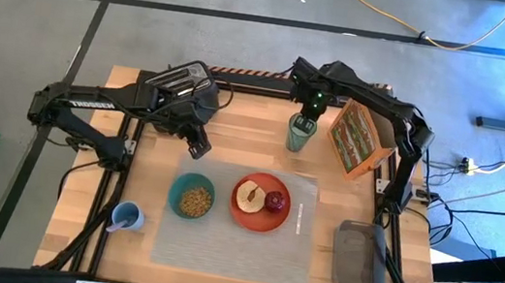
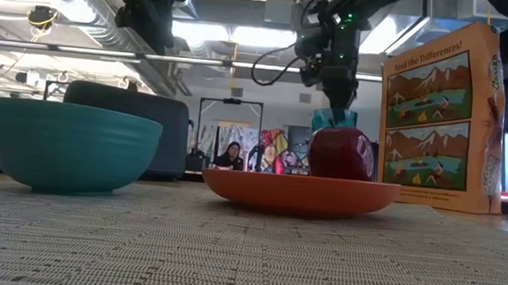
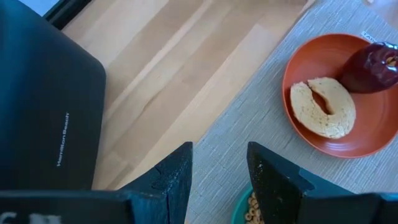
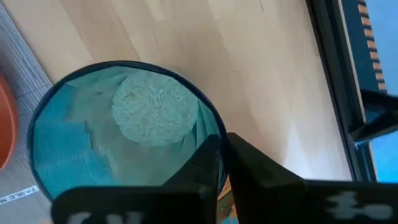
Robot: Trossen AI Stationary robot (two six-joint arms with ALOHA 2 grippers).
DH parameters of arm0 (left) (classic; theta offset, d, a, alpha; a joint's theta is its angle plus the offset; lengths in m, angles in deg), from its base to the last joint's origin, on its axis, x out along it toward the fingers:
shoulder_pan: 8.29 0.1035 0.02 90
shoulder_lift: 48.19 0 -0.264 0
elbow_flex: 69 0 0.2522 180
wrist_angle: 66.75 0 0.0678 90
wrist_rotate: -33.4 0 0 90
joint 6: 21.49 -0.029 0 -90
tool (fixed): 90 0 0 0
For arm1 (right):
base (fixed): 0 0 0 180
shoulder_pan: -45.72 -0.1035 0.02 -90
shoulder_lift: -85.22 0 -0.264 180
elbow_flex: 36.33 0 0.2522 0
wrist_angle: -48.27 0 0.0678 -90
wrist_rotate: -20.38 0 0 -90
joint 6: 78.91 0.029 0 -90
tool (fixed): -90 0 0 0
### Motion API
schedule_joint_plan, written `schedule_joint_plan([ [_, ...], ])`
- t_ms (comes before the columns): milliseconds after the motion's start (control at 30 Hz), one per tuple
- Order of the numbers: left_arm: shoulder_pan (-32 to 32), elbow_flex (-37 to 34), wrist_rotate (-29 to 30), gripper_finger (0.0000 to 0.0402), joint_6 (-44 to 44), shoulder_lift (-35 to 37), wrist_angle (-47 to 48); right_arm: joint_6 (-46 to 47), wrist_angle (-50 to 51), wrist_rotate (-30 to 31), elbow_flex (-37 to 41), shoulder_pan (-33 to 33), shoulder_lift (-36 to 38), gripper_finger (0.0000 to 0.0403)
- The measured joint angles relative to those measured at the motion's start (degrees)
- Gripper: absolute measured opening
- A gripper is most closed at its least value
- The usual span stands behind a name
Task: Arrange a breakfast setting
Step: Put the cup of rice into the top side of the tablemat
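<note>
Translucent green glass (image 1: 299,133) stands upright on bare wood just off the 12 o'clock edge of the grey rectangular woven placemat (image 1: 229,246). My right gripper (image 1: 306,121) is on it from above: in the right wrist view one dark finger (image 4: 208,163) sits inside the glass (image 4: 124,134) and the other outside, pinching the rim wall between them. Low view has the same gripper (image 2: 334,99) coming down onto the glass (image 2: 335,119), which shows behind the apple.

Orange-red round plate (image 1: 260,202) lies on the mat, right of centre. On it: pale bagel half (image 1: 248,196) at the 9 o'clock side, red apple (image 1: 276,201) at the 3 o'clock side, the two touching or nearly so. Slim pale printed label (image 1: 300,217) lies on the mat just off the plate's 3 o'clock rim.

Teal bowl (image 1: 191,196) with cereal sits on the mat at 9 o'clock of the plate, near but apart.

My left gripper (image 1: 197,146) hovers over bare wood near the mat's 11 o'clock corner, fingers (image 3: 177,177) parted by a moderate gap, empty.

Outward: black toaster (image 1: 180,83) at 11 o'clock of the table; tall orange cereal box (image 1: 358,138) just at 3 o'clock of the glass; blue mug (image 1: 127,215) off the mat's 8 o'clock side; grey tray (image 1: 359,255) at 4 o'clock.

A person (image 2: 232,155) sits far back in the room.
</note>
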Motion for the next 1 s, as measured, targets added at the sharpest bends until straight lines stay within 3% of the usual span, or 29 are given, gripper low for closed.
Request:
schedule_joint_plan([
  [367,0.0,0.0,0.0,0.0148,0.1,0.0,0.0,6.7,1.4,0.7,-6.3,-7.8,0.6,0.0004],
  [600,0.0,0.0,0.5,0.0148,0.1,0.0,-1.4,15.8,-4.2,0.2,-10.2,-12.6,0.3,0.0002],
  [833,1.8,0.0,2.5,0.0148,-2.7,0.0,-20.6,25.5,-12.7,9.4,-10.5,-17.1,0.3,0.0001],
  [1000,4.6,0.0,3.6,0.0148,-5.6,-0.7,-28.1,31.0,-17.0,16.6,-10.5,-19.8,0.3,0.0001],
])
